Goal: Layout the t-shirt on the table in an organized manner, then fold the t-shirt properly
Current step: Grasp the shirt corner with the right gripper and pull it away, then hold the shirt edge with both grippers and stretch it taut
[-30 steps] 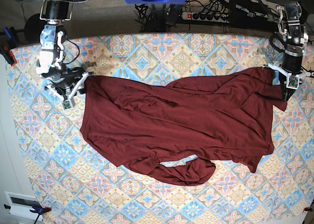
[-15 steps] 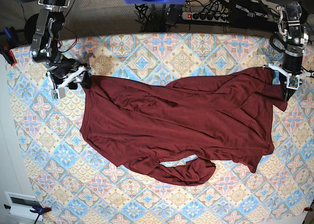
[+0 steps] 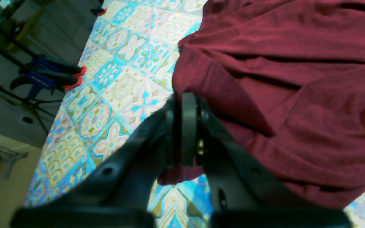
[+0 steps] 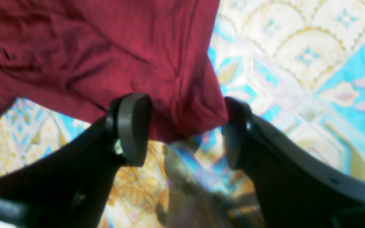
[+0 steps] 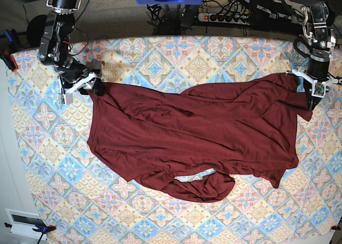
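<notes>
Pinching a hem corner of the t-shirt [image 5: 197,140], our left gripper [image 3: 185,133] is sitting with its jaws pressed together on a fold of maroon fabric at the far right edge of the base view. Our right gripper [image 4: 182,133] is standing with its jaws spread wide; a corner of the shirt is lying on the table between the two pads, but neither pad is clamping it, so we are holding nothing there.

We are seeing the garment lying across the middle of the table [image 5: 160,57], stretched roughly sideways, wrinkled through the body, with a sleeve or hem curled into a loop along its near edge.

We are judging that we are in the layout step: the shirt is spread but not flat, and folding is not yet begun. For the next move, we are thinking the right gripper needs to close on the corner sitting between its pads, low enough to catch the cloth without snagging the table cover, and then both arms need to draw apart to tension out the creases before we are dealing with the curled edge.
</notes>
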Robot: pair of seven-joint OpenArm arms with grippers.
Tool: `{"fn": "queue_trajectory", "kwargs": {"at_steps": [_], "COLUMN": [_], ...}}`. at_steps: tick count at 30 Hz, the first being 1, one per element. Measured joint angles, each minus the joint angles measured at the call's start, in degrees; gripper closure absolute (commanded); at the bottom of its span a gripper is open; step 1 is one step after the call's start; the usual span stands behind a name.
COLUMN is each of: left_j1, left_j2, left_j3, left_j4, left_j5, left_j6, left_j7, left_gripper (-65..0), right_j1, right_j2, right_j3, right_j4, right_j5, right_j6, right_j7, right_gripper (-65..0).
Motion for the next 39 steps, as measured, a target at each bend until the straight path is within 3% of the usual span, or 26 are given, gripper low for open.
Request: {"fn": "queue_trajectory", "kwargs": {"at_steps": [3,7,17,25,32,34,37,39], "left_j1": [0.02,0.0,0.02,0.83,5.09,5.6,6.29,6.49], "left_j2": [0.0,0.0,0.0,-0.04,-2.51,-2.54,-2.58,-2.56], "left_j3": [0.0,0.0,0.02,-0.04,-1.14,-3.23,-4.83,-4.92], "left_j4": [-0.02,-0.02,-0.02,-0.02,0.09,0.2,0.11,-0.02], "left_j5": [0.0,0.0,-0.63,-16.0,-27.71,-29.88,-31.1,-31.04], "left_j6": [0.09,0.07,0.04,0.35,0.85,-0.35,1.25,0.87], "left_j7": [0.0,0.0,0.0,0.17,0.96,0.83,0.04,3.43], "left_gripper": [0.0,0.0,0.0,0.0,0.0,0.0,0.0,0.0], "right_j1": [0.24,0.11,1.38,4.37,9.64,11.32,12.37,12.15], "right_j2": [-0.02,-0.11,-0.48,-0.48,-0.44,-0.17,0.96,1.31], "right_j3": [0.0,0.44,6.49,6.45,6.45,6.45,6.45,6.56], "right_j4": [-0.76,-0.94,-0.55,-0.44,-1.01,-1.14,-1.11,-1.14], "right_j5": [0.22,-0.2,-0.96,-0.94,-0.94,-1.16,-0.72,-1.11], "right_j6": [0.15,-0.04,-0.42,-0.37,-0.33,-0.35,-0.22,-0.37], "right_j7": [0.35,-0.52,-3.28,-3.34,-3.43,-3.58,-2.97,-2.99], "right_gripper": [-25.0,-0.4,0.0,0.0,0.0,0.0,0.0,0.0]}}
